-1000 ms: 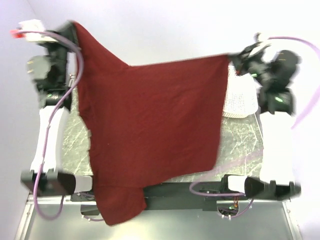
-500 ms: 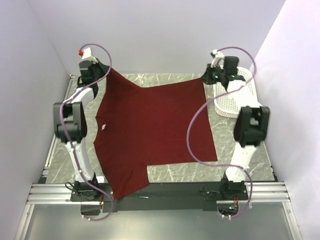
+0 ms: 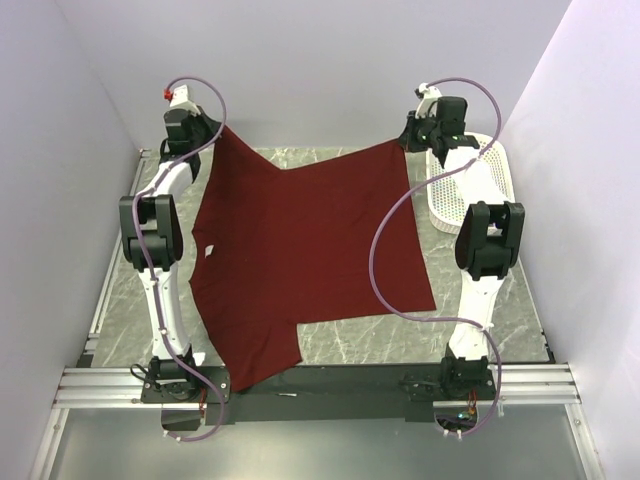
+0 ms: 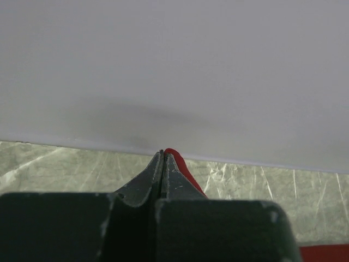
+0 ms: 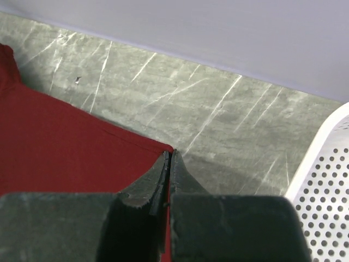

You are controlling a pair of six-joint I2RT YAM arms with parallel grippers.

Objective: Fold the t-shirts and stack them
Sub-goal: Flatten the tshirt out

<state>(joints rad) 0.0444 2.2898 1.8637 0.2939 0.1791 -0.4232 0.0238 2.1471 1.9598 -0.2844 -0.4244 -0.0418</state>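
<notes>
Surroundings: pale walls box in the grey marble table at the top and both sides of my overhead view.
T-shirt: the maroon t-shirt spreads over the middle of the table. Its far corners are lifted at upper left and upper right, and one sleeve spills over the near edge at lower left.
Left gripper: the left gripper has its jaws pinched together on the upper-left corner. My wrist view shows a red sliver beside the tips, close to the back wall.
Right gripper: the right gripper is clamped on the upper-right corner, near the white mesh basket.
Open room: I see bare marble strips left of the shirt and at lower right, with little room behind either gripper.
Hard to see: the right arm cuts across the basket. I cannot tell how much cloth lies flat. Gripper bodies block the lower part of both wrist views.
</notes>
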